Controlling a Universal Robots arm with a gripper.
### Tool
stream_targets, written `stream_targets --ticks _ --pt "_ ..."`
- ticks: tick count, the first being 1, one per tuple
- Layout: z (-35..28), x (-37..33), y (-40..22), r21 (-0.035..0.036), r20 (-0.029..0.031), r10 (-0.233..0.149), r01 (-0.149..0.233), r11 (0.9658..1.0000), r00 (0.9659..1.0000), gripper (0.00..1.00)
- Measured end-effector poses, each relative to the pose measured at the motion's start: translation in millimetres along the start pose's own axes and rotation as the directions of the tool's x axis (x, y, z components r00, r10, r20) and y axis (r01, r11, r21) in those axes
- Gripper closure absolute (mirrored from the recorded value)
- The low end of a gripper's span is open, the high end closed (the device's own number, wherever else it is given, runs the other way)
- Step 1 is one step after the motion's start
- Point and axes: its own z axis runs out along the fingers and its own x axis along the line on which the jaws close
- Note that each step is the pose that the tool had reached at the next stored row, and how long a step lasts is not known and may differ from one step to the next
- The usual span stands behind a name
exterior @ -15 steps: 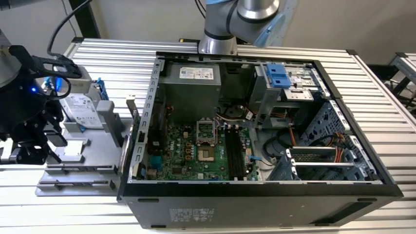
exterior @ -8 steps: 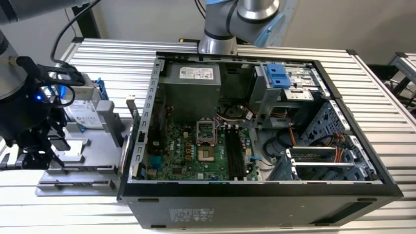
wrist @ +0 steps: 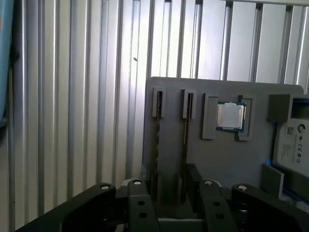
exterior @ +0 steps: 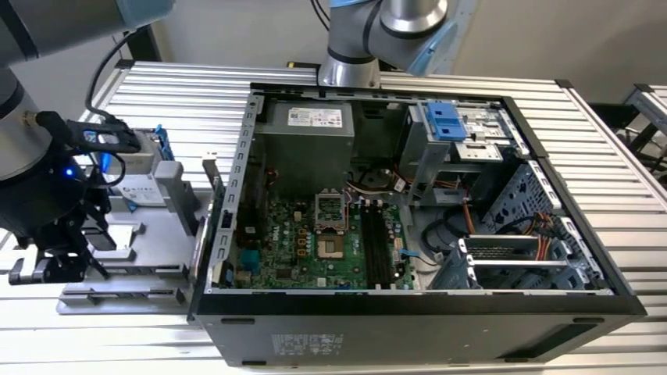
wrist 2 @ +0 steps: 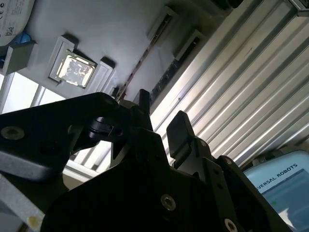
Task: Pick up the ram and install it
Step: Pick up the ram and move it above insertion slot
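The ram (wrist: pixel 186 135) is a thin dark stick standing edge-on in a groove of the grey parts tray (wrist: pixel 227 159). It also shows as a narrow line (wrist 2: pixel 145 53) in the second wrist view. My gripper (wrist 2: pixel 161 113) hangs just above the tray at the near end of that groove, open, with its black fingers (wrist: pixel 193 176) apart and nothing gripped. In the exterior view the gripper (exterior: pixel 50 269) sits at the far left over the tray (exterior: pixel 136 258), beside the open computer case (exterior: pixel 417 195). The long black memory slots (exterior: pixel 377 246) lie on the green motherboard.
A square silver chip (wrist: pixel 230 116) sits in a pocket of the tray next to the ram's groove. A hard drive (wrist: pixel 294 145) in a blue frame stands further along. A second groove (wrist: pixel 157 104) runs beside the ram. Another arm's base (exterior: pixel 349 70) stands behind the case.
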Motion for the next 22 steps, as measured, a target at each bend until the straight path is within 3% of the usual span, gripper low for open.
stream_targets --ticks 22 --pt "36.9 5.2 -0.2 0.0001 0.0001 0.004 -0.004 1.0000 1.0000 0.00"
